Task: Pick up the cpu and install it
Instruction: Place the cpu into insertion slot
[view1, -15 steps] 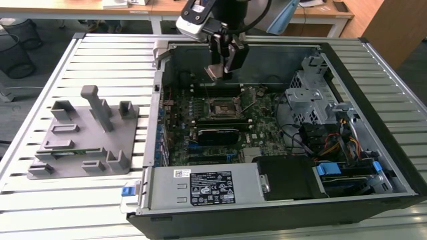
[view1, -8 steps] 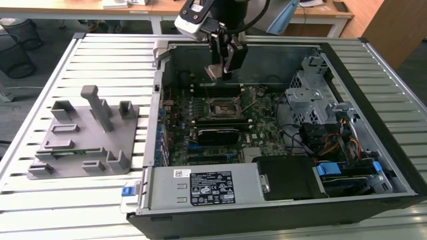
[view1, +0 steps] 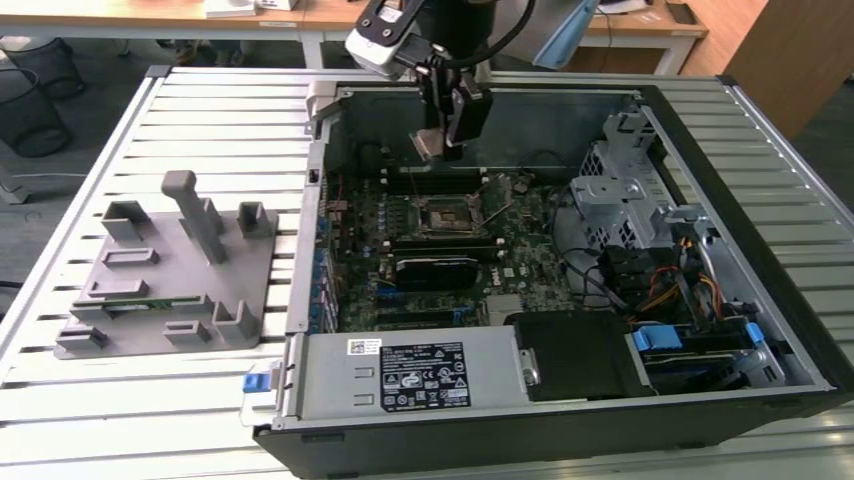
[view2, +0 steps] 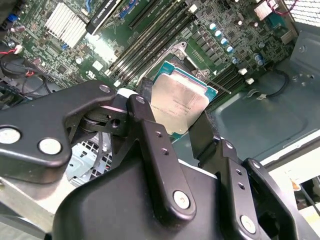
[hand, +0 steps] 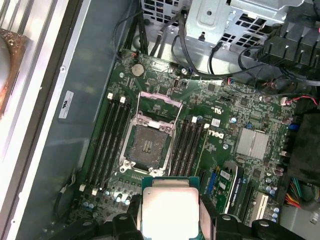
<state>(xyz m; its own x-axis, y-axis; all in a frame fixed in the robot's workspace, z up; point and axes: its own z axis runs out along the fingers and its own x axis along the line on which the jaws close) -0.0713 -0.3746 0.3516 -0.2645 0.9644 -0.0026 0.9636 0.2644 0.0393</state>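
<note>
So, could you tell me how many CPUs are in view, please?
1. The cpu is held in the hand, above the board; the open socket looks empty.

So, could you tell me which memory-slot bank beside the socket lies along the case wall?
The bank bordering the grey case wall; the other bank sits toward the finned heatsink.

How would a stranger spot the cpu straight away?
Look at the open computer case, then the gripper above its motherboard. The cpu is the flat silver, green-rimmed square it grips, unlike the dark empty socket on the board.
</note>
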